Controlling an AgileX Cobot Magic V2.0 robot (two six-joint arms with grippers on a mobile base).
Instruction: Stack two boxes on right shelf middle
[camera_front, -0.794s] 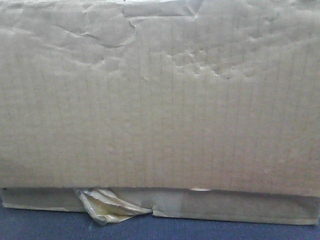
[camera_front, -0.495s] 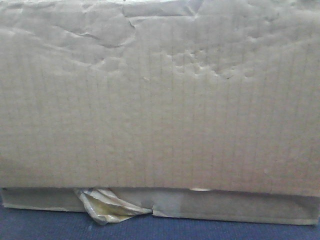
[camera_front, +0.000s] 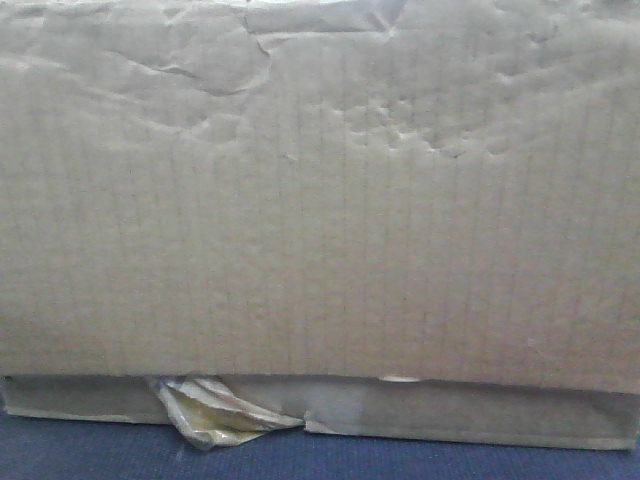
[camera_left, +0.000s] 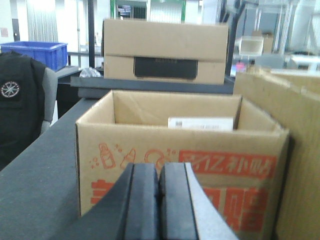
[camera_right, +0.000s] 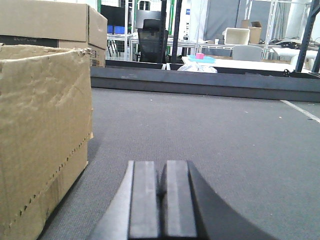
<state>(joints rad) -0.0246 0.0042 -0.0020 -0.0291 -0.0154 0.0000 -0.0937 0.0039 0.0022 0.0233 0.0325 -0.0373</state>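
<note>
Boxes: an open-topped carton (camera_left: 180, 165) with red print stands on the grey worktop (camera_right: 225, 135), directly ahead of the left hand (camera_left: 159, 200). A plain dented carton (camera_right: 42, 130) stands to the left of the right hand (camera_right: 161, 200). Both hands have their fingers pressed together, holding nothing. A closed carton (camera_left: 165, 50) sits on a dark ledge (camera_left: 95, 82) behind. A creased cardboard wall (camera_front: 320, 220) fills the front view, with torn tape (camera_front: 215, 410) at its lower edge.

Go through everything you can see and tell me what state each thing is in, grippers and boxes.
left gripper, shut, empty.
right gripper, shut, empty.
red-printed box, upright, top open.
far box, closed, upright.
plain box, creased wall, fills the front view.
tape, peeling loose at the plain box's bottom edge.
</note>
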